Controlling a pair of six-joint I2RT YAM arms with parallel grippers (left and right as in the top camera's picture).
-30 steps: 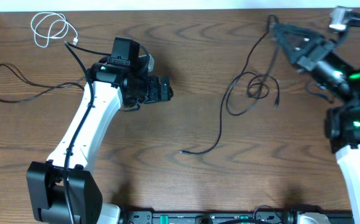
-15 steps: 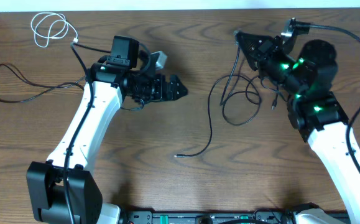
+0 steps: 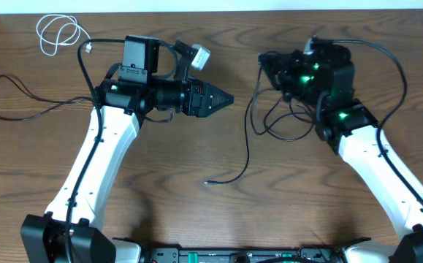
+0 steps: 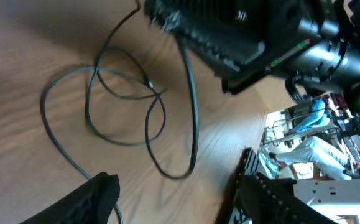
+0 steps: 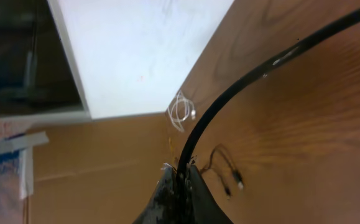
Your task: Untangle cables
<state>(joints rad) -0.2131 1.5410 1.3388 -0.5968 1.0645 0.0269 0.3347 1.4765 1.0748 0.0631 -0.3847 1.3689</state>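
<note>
A tangle of thin black cables [image 3: 284, 120] lies on the table at centre right, with one tail running down to a plug end [image 3: 208, 183]. My right gripper [image 3: 267, 61] is shut on a black cable at the tangle's upper left; the right wrist view shows its fingers [image 5: 183, 177] pinched on that cable [image 5: 242, 87]. My left gripper [image 3: 224, 98] points right, just left of the tangle, open and empty. The left wrist view shows the loops [image 4: 124, 93] ahead of my left gripper [image 4: 178, 185]. The white cable [image 3: 58, 33] is coiled at the far left.
Another black cable [image 3: 21, 102] loops at the left edge, behind the left arm. The right wrist view shows the white coil [image 5: 181, 112] and two small plug ends [image 5: 232, 180] in the distance. The right arm's own thick wire [image 3: 386, 55] arcs over its wrist.
My right arm has swung left and lower, dragging the held black cable and the tangle leftward. My left gripper has turned and reached right toward the tangle.
</note>
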